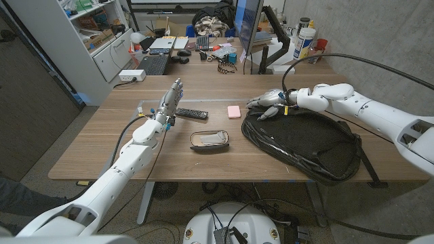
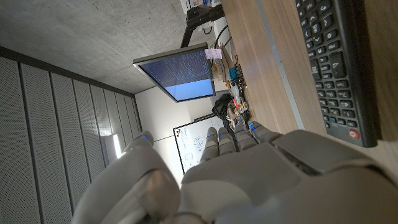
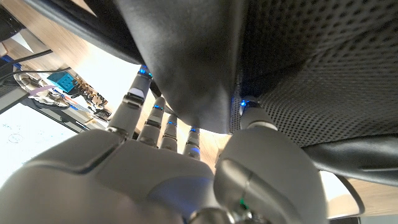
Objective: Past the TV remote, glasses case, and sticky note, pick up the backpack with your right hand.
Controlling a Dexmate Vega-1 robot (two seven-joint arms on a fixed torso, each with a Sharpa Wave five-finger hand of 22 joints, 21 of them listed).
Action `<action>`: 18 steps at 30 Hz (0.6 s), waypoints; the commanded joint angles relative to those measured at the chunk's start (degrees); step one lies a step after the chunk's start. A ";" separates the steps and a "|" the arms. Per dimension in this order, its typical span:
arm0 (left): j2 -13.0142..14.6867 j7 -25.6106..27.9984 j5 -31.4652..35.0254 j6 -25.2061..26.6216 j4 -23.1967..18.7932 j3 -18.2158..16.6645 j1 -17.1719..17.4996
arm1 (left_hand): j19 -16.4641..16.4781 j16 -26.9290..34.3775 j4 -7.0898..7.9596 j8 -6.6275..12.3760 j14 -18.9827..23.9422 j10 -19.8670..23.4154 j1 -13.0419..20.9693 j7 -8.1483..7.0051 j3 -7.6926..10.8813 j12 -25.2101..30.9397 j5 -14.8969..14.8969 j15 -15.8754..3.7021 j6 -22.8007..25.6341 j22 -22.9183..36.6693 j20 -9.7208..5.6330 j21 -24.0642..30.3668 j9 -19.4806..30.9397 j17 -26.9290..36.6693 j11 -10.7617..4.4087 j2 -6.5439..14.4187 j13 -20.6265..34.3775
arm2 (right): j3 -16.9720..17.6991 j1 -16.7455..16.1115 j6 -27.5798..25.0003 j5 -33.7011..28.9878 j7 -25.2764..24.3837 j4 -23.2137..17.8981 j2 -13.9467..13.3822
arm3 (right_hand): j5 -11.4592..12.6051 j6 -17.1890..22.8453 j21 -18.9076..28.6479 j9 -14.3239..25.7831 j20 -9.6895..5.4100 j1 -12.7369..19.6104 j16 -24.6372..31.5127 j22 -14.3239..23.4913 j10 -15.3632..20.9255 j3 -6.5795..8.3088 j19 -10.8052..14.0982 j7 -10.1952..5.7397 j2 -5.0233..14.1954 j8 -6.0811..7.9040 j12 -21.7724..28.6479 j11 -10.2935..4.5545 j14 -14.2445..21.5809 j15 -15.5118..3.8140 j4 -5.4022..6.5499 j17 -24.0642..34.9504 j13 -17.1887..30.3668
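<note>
The black backpack [image 1: 305,144] lies flat on the right half of the table. My right hand [image 1: 268,102] is at its far left end, over the top edge. In the right wrist view a fold of the backpack [image 3: 186,62] runs between the fingers [image 3: 134,102] and the thumb, whose tip touches the mesh; the fingers are still nearly straight. The TV remote [image 1: 192,113], the glasses case [image 1: 209,139] and the pink sticky note [image 1: 234,112] lie mid-table. My left hand [image 1: 169,103] stands beside the remote [image 2: 339,68], fingers stretched out, holding nothing.
A second desk behind the table carries a monitor [image 1: 248,27], a keyboard [image 1: 153,64], bottles and clutter. A white shelf unit [image 1: 102,34] stands at the far left. A thick black cable [image 1: 352,59] arcs over my right arm.
</note>
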 commanded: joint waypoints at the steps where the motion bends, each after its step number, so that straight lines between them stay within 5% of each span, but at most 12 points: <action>1: -0.18 -0.57 -0.05 -0.14 0.61 0.13 -0.47 | -0.06 0.31 0.11 0.05 0.21 -0.10 -0.10 0.18 -0.30 0.14 -0.20 0.11 0.54 0.16 0.76 0.21 0.22 0.19 -0.68 0.48 0.33 | -1.05 -0.43 0.44 0.68 -4.10 2.74 0.82 | -0.60 5.01 0.80 1.37 -5.88 3.70 1.54 0.46 3.76 2.13 8.69 -1.25 1.93 1.74 1.97 -1.19 5.26 -2.49 -0.22 0.89 1.10; 3: -0.11 -0.59 -0.03 -0.07 0.60 0.11 -0.50 | -0.04 0.30 0.11 0.05 0.19 -0.10 -0.11 0.19 -0.33 0.14 -0.21 0.13 0.55 0.16 0.88 0.22 0.22 0.19 -0.76 0.49 0.33 | -1.40 -0.14 1.30 0.59 -5.31 3.64 1.13 | -1.07 7.87 0.83 2.54 -8.90 6.37 2.76 0.59 5.90 3.38 11.39 -1.30 3.52 3.17 3.33 -1.77 8.37 -4.63 -0.43 2.24 1.98; 6: -0.12 -0.74 -0.13 -0.11 0.73 0.07 -0.58 | -0.04 0.28 0.13 0.03 0.14 -0.13 -0.12 0.07 -0.38 0.13 -0.22 0.18 0.53 0.17 1.11 0.23 0.22 0.19 -0.79 0.51 0.34 | -2.00 0.40 2.37 0.39 -6.80 5.04 1.76 | -1.37 11.46 0.76 3.90 -11.39 9.79 4.45 0.82 8.41 4.32 12.85 -1.68 5.22 5.40 4.94 -2.51 11.39 -6.13 -0.84 4.13 3.07; 11: -0.19 -1.01 -0.34 -0.15 1.07 -0.01 -0.77 | -0.03 0.28 0.14 0.04 0.14 -0.09 -0.13 0.05 -0.43 0.14 -0.23 0.13 0.57 0.17 1.24 0.24 0.22 0.19 -0.85 0.52 0.34 | -2.98 1.34 4.47 0.00 -10.37 7.62 2.79 | -1.60 16.09 1.28 6.17 -13.95 13.99 7.38 1.30 12.54 3.89 14.67 -1.92 6.44 9.23 7.72 -4.11 15.28 -8.39 -1.05 7.64 5.02; 17: -0.13 -1.21 -0.56 -0.25 1.23 -0.18 -0.72 | 0.07 0.28 0.15 0.05 0.15 -0.03 -0.14 0.06 -0.51 0.16 -0.25 0.12 0.63 0.17 1.49 0.28 0.23 0.20 -0.92 0.54 0.34 | -3.91 1.96 5.89 -0.39 -14.34 9.50 3.59 | -1.27 23.69 4.17 12.55 -17.20 19.70 11.77 2.72 22.74 1.10 18.05 -1.29 8.40 18.74 15.81 -8.25 22.10 -11.76 -0.65 14.65 11.30; 18: -0.08 -1.20 -0.59 -0.24 1.18 -0.23 -0.68 | 0.08 0.28 0.15 0.05 0.15 -0.02 -0.14 0.05 -0.52 0.17 -0.25 0.12 0.65 0.18 1.50 0.29 0.23 0.20 -0.94 0.54 0.35 | -3.94 1.93 5.82 -0.27 -14.57 9.53 3.62 | -1.11 23.75 5.20 14.92 -17.72 21.45 12.95 3.36 24.21 0.00 18.41 -1.52 8.80 21.17 18.11 -9.28 23.94 -12.64 -0.69 16.92 13.83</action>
